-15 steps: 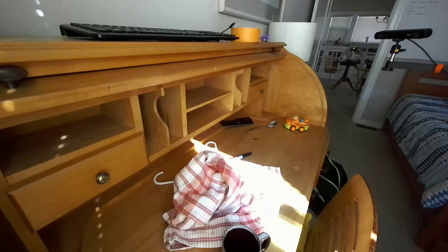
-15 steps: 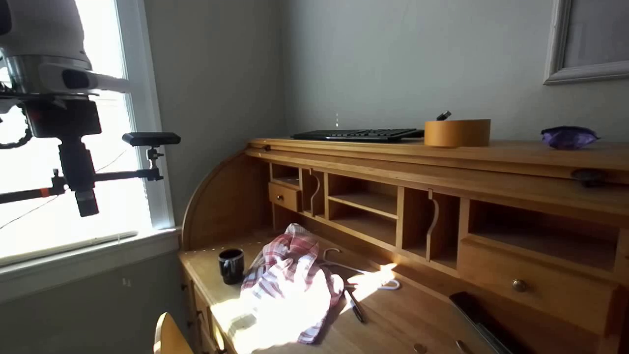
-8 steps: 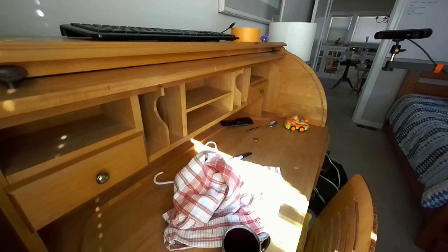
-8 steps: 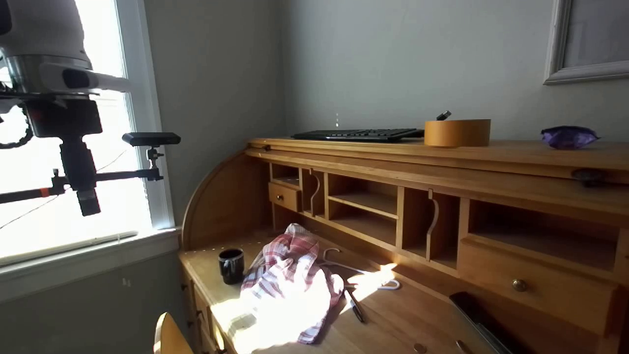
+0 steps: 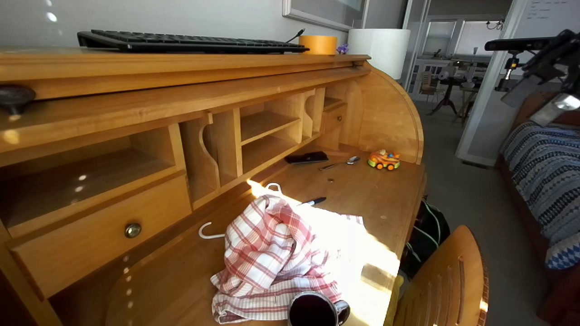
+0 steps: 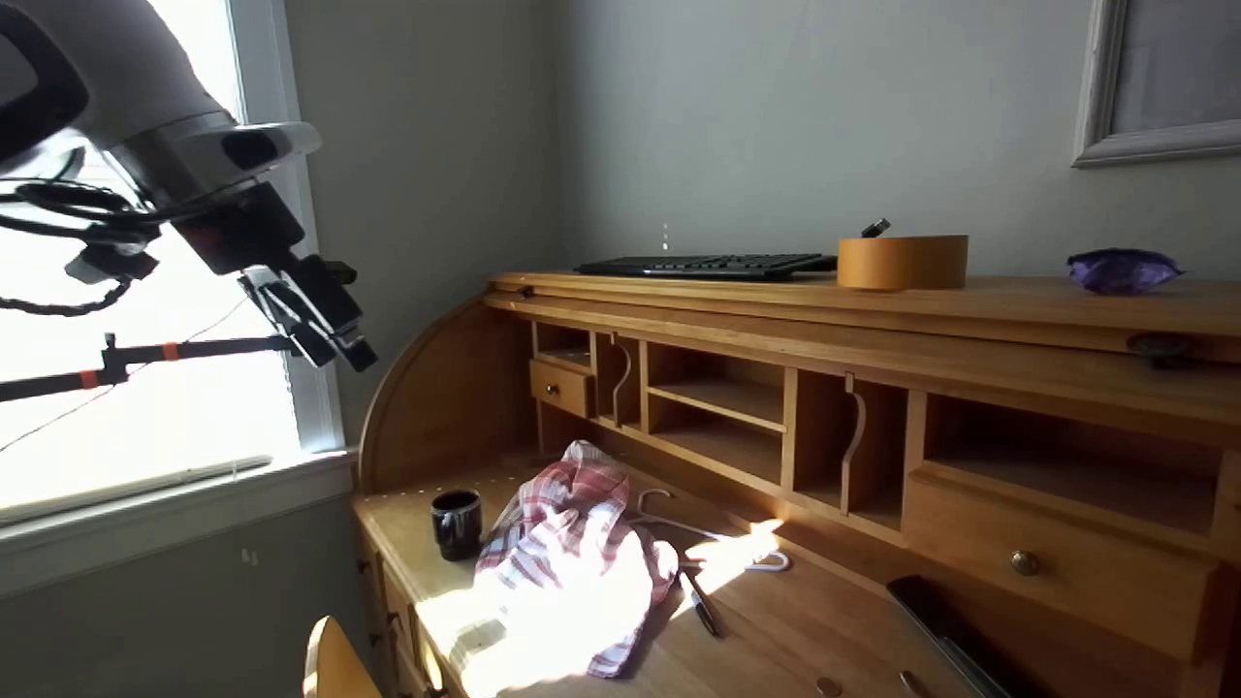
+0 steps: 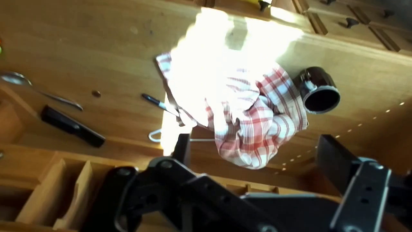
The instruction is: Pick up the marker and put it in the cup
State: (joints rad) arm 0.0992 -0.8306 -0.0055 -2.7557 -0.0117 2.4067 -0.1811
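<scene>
The marker (image 7: 154,101) is a slim dark pen with a pale section, lying on the desk with one end against the plaid cloth. It shows in both exterior views (image 5: 317,200) (image 6: 704,611). The cup (image 7: 317,79) is a near-black mug standing on the desk at the cloth's other side, also in both exterior views (image 5: 311,312) (image 6: 457,528). My gripper (image 7: 254,138) is open and empty, its jaws wide apart. In an exterior view the gripper (image 6: 343,358) is tilted, high above the desk, away from marker and cup.
The crumpled red-and-white cloth (image 7: 257,125) lies between marker and cup, over a white hanger (image 7: 155,135). A spoon (image 7: 58,98), a black phone-like object (image 7: 72,127) and a toy car (image 5: 384,160) are on the desk. Cubbyholes (image 6: 717,397) rise behind. A chair (image 5: 446,280) stands in front.
The arm has tilted and swung toward the desk. The gripper hung straight down by the window before; now it slants and enters an exterior view at the right edge. The desk objects have not moved.
</scene>
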